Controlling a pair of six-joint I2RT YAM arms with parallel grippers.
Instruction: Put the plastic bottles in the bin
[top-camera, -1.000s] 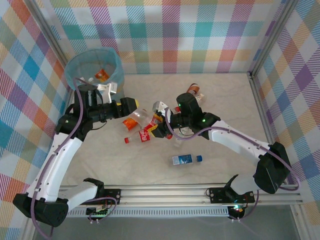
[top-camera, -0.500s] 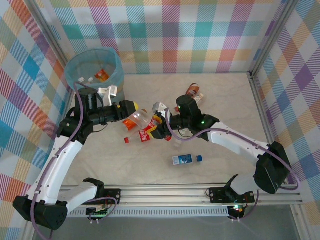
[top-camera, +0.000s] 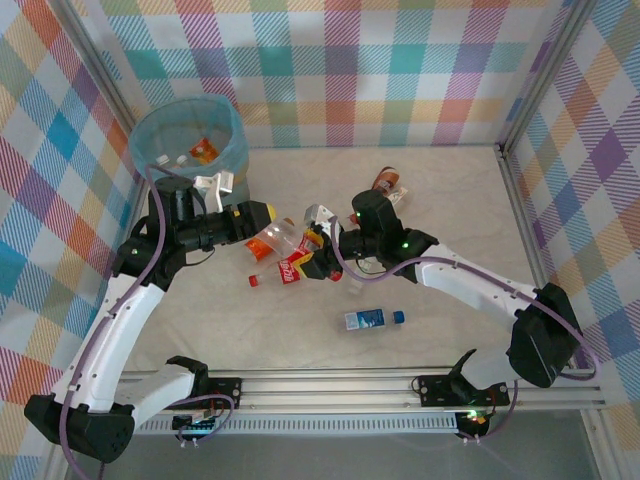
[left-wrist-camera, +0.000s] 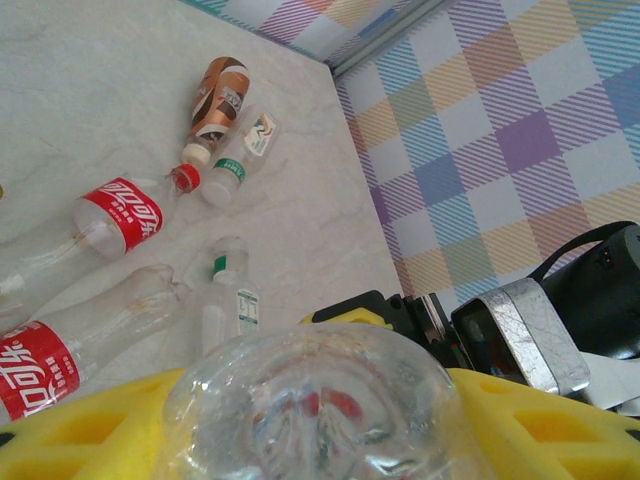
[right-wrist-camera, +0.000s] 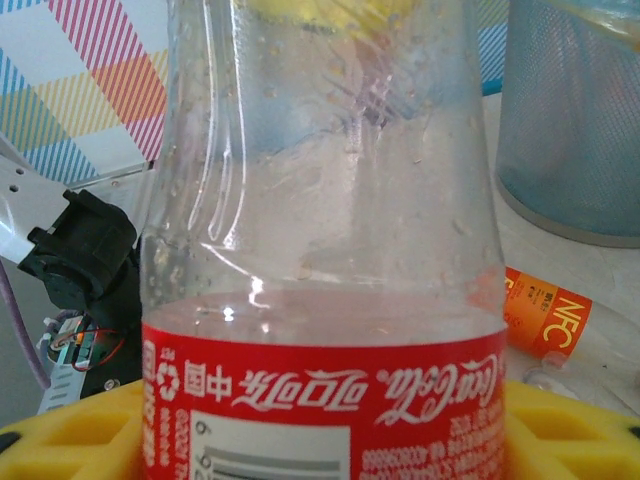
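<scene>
Left gripper (top-camera: 262, 216) just clamped the clear end of the red-labelled cola bottle (top-camera: 270, 240) (round grey-blue bin (top-camera: 160, 118) at eleven o'clock next); right gripper (top-camera: 320, 260) straddles the same bottle (top-camera: 290, 268), grip unclear.

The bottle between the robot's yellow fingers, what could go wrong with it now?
The left gripper pinches a smooth clear bottle; it might slip out before reaching the bin. The right gripper sits around the same Coca-Cola bottle, so the two grippers could bump and knock it loose.
</scene>
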